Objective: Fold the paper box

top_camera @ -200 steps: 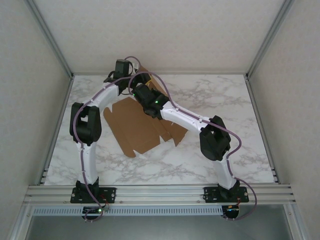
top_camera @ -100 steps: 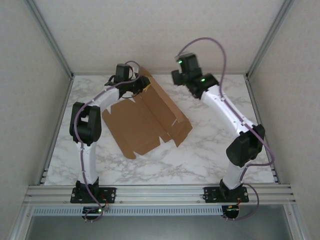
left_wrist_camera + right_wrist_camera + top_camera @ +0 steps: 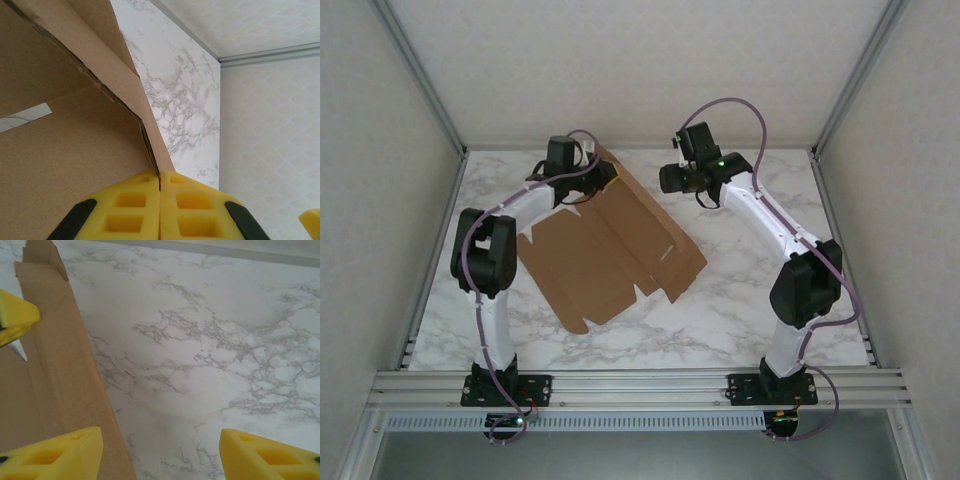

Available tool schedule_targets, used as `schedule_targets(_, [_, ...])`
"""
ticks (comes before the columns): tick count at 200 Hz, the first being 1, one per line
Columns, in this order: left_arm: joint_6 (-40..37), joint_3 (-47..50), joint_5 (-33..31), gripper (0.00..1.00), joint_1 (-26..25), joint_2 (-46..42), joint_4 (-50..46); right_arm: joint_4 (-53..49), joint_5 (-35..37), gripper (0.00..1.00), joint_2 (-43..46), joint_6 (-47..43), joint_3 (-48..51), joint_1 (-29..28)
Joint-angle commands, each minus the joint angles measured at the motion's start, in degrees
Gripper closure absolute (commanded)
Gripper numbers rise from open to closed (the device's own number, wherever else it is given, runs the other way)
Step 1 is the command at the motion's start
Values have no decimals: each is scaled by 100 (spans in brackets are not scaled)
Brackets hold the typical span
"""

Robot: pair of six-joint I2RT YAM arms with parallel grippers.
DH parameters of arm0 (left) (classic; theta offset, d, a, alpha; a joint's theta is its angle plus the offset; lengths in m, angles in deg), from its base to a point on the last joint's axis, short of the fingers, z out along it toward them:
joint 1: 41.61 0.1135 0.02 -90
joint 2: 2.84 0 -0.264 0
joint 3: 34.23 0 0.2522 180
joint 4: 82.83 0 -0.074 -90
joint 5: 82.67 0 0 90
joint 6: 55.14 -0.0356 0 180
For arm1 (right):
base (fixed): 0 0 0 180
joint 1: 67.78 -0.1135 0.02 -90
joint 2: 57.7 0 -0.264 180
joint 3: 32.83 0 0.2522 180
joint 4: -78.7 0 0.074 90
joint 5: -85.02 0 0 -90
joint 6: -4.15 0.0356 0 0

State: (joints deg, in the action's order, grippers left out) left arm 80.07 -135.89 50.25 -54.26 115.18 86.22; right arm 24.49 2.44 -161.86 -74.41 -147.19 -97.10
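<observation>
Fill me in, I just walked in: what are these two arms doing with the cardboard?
The left gripper is shut on a far edge flap of the paper box, a brown sheet lying mostly flat and unfolded on the marble table. The right gripper is open and holds nothing, hovering over bare table just right of the sheet.

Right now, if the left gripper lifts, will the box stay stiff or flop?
Likely stiff within panels: the box is corrugated board. It will probably hinge at its creases, since the flap that the left gripper pinches already angles up. Being thin, it is probably light and may slide on the smooth table.
</observation>
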Motion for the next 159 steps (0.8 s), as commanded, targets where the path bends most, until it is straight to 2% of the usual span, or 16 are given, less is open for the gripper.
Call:
schedule_targets(1, [-94, 116, 226, 96, 47, -379, 393, -226, -227, 34, -185, 143, -144, 138])
schedule_targets(11, [-83, 206, 303, 97, 47, -444, 537, -257, -608, 27, -228, 184, -187, 219])
schedule_targets(16, [-53, 279, 376, 98, 47, -483, 652, -255, -1053, 20, -257, 202, -197, 275])
schedule_targets(33, [107, 572, 614, 99, 46, -646, 1190, -223, -2253, 9, -354, 247, -197, 370])
schedule_targets(62, [627, 1318, 1023, 100, 93, -1017, 2641, 130, -3133, 5, -232, 406, 191, 359])
schedule_targets(87, [1046, 1894, 1285, 100, 131, -1199, 3766, 350, -3309, 4, -70, 481, 483, 366])
schedule_targets(111, [1114, 2297, 1471, 100, 144, -1263, 4318, 389, -3378, 4, -31, 456, 634, 278])
schedule_targets(127, [995, 2472, 1518, 100, 176, -1290, 4318, 327, -3197, 6, -66, 367, 673, 120])
schedule_targets(159, [522, 2576, 1544, 100, 256, -1311, 3715, 127, -2245, 17, -151, 192, 571, -419])
